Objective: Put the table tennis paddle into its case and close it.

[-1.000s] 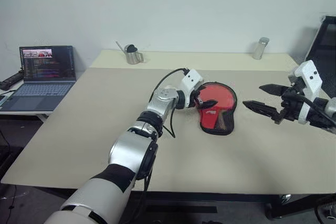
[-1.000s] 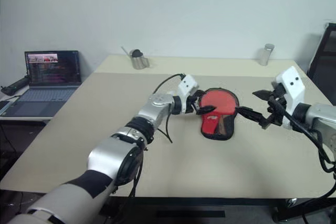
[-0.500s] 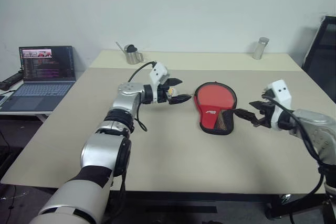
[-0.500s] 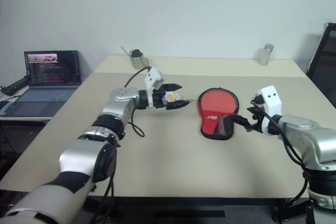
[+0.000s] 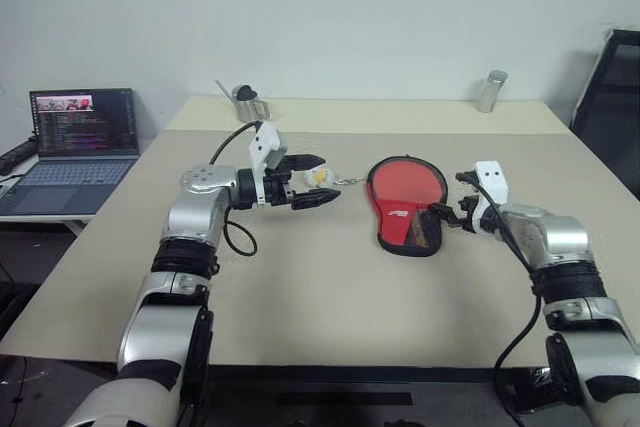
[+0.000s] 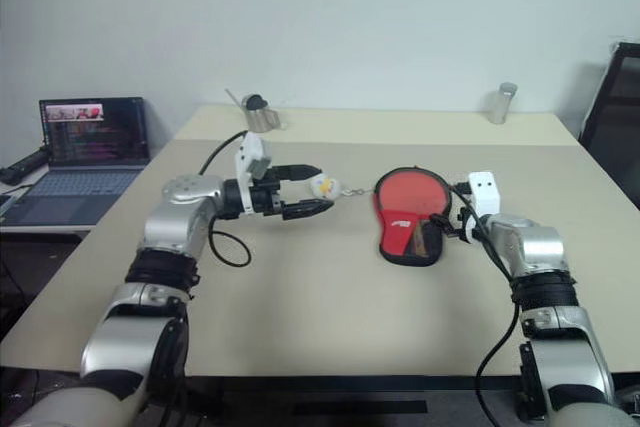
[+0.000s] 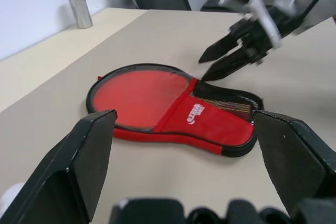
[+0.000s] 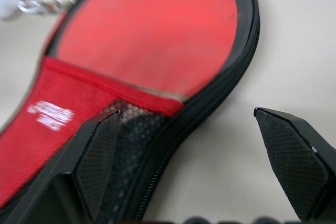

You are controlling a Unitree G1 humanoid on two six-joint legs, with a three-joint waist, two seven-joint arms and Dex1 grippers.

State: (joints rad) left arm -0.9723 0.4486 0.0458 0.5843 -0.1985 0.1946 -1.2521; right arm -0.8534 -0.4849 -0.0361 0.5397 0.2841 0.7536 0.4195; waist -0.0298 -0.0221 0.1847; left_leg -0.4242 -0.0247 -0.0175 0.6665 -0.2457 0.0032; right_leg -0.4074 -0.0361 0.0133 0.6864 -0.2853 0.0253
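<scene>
A large beige table (image 5: 330,297) is seen across the middle and lower part of the eye views, with a pale wall behind it.

At the far left edge of the frame an open laptop (image 5: 72,147) is placed on a lower side surface, well apart from everything else.

The case (image 5: 406,202) is found a little right of the centre of the frame, lying flat on the table with its red side up. Its round part is directed toward the top of the frame; a white logo and a black mesh pocket are seen on the narrower lower part. Inside the round part a smooth red face is seen, which can be taken for the table tennis paddle (image 8: 157,30); the handle cannot be made out.

The left gripper (image 5: 318,185) is held left of centre, pointing toward the case, with its black fingers spread apart and nothing clamped between them.

The right gripper (image 5: 446,214) is seen just beside the right edge of the case, near the mesh pocket, also with fingers parted and empty. Contact with the case cannot be confirmed.

A small white-yellow charm (image 5: 320,177) is seen between the left gripper's fingertips, joined by a short chain to the case's upper left edge.

Near the far edge of the table a small metal pitcher (image 5: 246,103) is placed at upper left and a metal cylinder (image 5: 490,92) at upper right.
</scene>
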